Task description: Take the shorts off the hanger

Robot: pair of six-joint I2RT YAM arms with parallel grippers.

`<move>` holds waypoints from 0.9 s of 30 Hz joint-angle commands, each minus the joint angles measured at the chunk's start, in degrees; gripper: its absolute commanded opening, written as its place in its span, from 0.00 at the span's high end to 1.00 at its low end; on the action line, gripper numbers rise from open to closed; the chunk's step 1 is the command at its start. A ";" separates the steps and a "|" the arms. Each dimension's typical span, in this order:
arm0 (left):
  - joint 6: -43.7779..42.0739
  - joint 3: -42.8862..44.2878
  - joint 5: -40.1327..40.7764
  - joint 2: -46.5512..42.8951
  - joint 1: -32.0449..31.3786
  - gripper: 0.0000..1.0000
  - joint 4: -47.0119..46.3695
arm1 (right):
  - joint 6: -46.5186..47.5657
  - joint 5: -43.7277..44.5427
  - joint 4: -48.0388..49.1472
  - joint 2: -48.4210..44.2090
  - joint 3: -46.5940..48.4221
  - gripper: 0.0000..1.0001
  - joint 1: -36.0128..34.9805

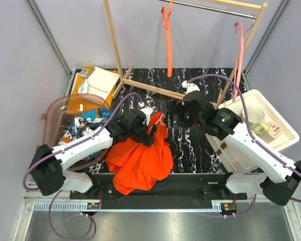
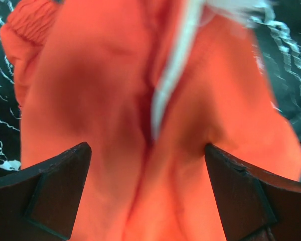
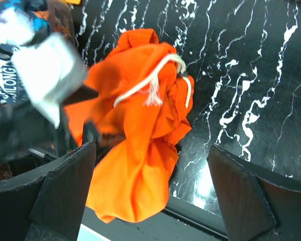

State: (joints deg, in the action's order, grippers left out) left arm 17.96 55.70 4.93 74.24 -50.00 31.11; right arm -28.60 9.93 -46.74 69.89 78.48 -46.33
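Item: orange shorts (image 1: 140, 163), off any hanger, heaped at the near edge of the bench (image 1: 190, 145).

Detail: The left pincer (image 2: 146, 150) hovers just over the heap's far end, fingers spread and released, nothing pinched, with the white drawstring (image 3: 145, 83) running beneath it. The right pincer (image 3: 151, 148) stands apart to the right, likewise spread and empty, looking across at the cloth. Further left, the patterned shorts (image 1: 83, 125) lie inside the clear bin (image 1: 52, 108). At the back, the orange hanger (image 1: 167, 45) and pink hanger (image 1: 240, 45) hang bare on the rail (image 1: 210, 8). Judgement: removal looks done, and gathering the orange pair is the likely step. Close on a thick fold of cloth, not the drawstring alone, and lift straight up so the trailing hem clears the bench edge.
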 commanded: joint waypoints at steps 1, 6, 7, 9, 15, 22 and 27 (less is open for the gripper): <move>-1.43 -0.85 -12.31 5.28 3.41 0.01 -6.23 | -0.67 0.52 1.04 -1.59 -2.09 0.00 0.10; 0.15 -1.38 -16.44 13.99 3.33 0.11 -10.63 | -0.67 1.23 2.18 -2.83 -4.29 0.00 0.10; 0.76 -2.26 -16.62 15.57 3.24 0.22 -11.59 | -0.49 1.14 2.09 -3.18 -4.47 0.00 0.10; 1.46 -3.05 -16.36 16.29 3.33 0.40 -14.06 | -0.49 1.23 1.92 -3.62 -5.08 0.00 0.10; 1.56 -1.92 -13.81 12.17 3.85 0.90 -13.54 | -1.20 3.16 1.48 -6.78 -6.67 0.00 0.10; 1.56 1.95 -11.52 -3.82 8.94 1.00 -7.92 | -1.28 5.27 1.04 -9.59 -6.06 0.00 0.09; 0.16 8.09 -11.44 -14.62 15.79 1.00 -2.40 | -1.46 5.54 0.86 -10.21 -6.23 0.00 0.10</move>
State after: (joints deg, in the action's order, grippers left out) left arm 19.49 56.99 -7.86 67.40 -38.76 26.13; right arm -29.45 13.13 -46.41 60.64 71.85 -46.33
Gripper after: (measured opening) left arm 0.037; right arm 0.994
